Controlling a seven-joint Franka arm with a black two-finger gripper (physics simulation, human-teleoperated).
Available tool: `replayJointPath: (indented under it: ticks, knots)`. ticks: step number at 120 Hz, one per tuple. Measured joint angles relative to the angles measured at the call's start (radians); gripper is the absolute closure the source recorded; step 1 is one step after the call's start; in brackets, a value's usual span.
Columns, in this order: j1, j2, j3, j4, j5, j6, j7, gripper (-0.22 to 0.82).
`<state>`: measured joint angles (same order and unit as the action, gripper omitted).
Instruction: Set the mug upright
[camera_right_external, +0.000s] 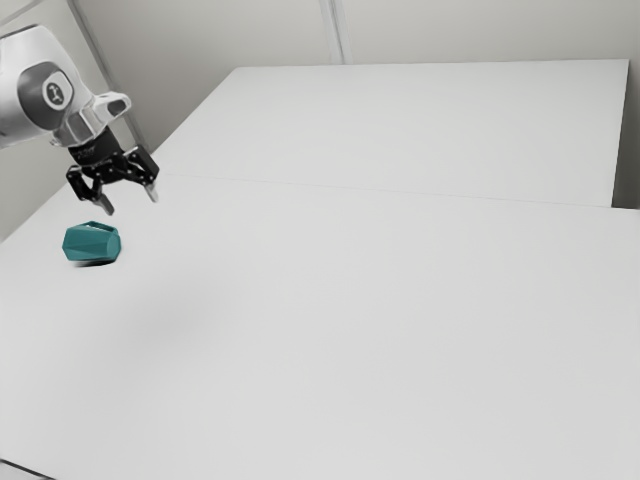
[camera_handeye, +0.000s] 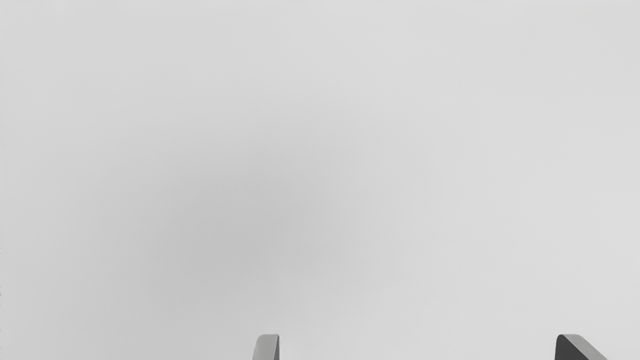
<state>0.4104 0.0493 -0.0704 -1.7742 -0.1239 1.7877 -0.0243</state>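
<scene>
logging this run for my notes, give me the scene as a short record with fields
object: teal mug
pose: on its side
handle: along the mug's upper side
surface: white table
mug location: near the exterior view's left edge
claw: open, fingers apart, nothing between them
contact: none seen between claw and mug
task status: mug not upright

The bench (camera_right_external: 360, 330) over there is broad, smooth and nearly white, with a soft grey shadow spread across it. Toward the exterior view's left, a teal mug (camera_right_external: 90, 244) lies on its side, handle uppermost, a darker shadow beneath.
</scene>
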Motion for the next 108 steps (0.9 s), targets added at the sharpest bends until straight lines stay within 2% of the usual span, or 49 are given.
replayJointPath:
  ticks: [23, 48, 61, 80, 108]
  knots:
    - [0.156, 0.127, 0.002, 0.091, -0.076, 0.013, 0.192, 0.00]
    - [0.267, 0.199, 0.004, 0.131, -0.151, 0.015, 0.462, 0.00]
    - [0.318, 0.291, 0.004, 0.217, -0.166, 0.020, 0.596, 0.00]
    - [0.372, 0.426, 0.020, 0.372, -0.212, 0.022, 0.752, 0.00]
    - [0.383, 0.608, 0.098, 0.535, -0.368, 0.025, 0.918, 0.00]
